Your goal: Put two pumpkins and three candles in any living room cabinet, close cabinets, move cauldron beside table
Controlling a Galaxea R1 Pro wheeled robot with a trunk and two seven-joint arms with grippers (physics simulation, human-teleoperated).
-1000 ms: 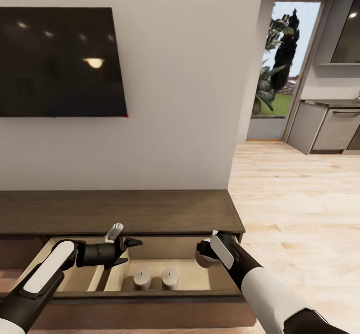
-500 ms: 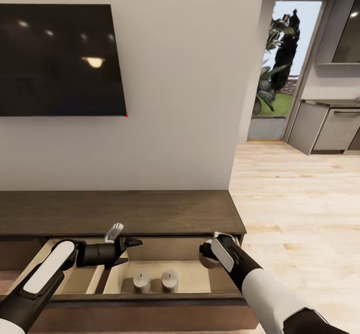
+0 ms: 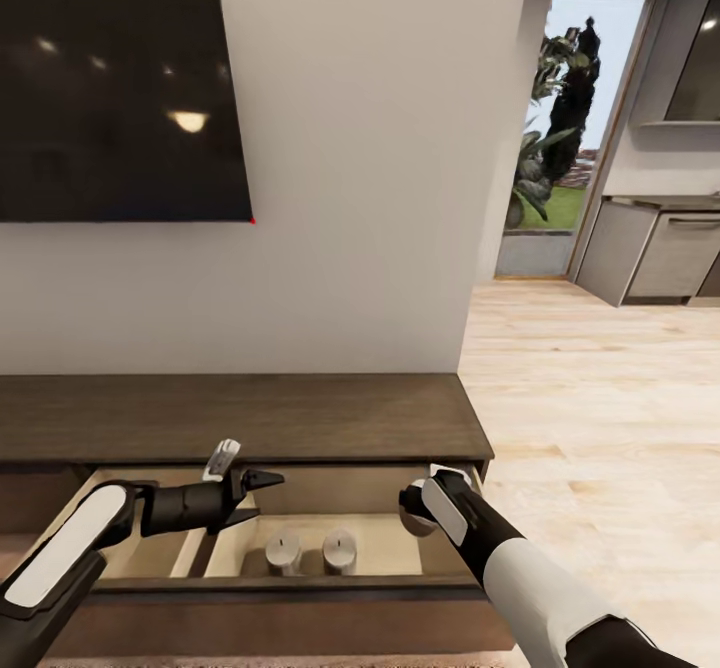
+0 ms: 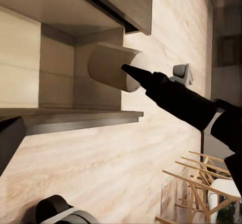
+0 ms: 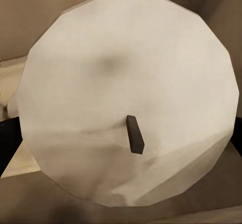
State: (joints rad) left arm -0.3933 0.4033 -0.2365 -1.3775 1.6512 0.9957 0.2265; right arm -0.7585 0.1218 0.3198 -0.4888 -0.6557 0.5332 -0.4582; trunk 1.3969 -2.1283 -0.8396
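Head view: I stand before the cabinet (image 3: pixel 240 416), a long low dark-brown unit under a wall-mounted television (image 3: pixel 120 106). Its right-hand drawer (image 3: pixel 300 588) is pulled out toward me. Two candles (image 3: pixel 311 551) stand upright side by side on the drawer floor, near the front wall, just apart from each other.

My left claw (image 3: pixel 262 489) hangs over the open drawer, its dark fingers spread apart and holding nothing. In the left wrist view one finger (image 4: pixel 151 80) of my right claw is at a third candle (image 4: pixel 112 67).

My right claw (image 3: pixel 412 513) is over the right end of the drawer and carries that third candle, a pale cylinder held roughly upright above the drawer's inside. Right wrist view: the candle's round end face with its short dark wick (image 5: pixel 134 134) is turned at the camera, close up; the fingers themselves are hidden behind it.

Wooden floor (image 3: pixel 600 398) runs off to the right toward a doorway (image 3: pixel 570 138).
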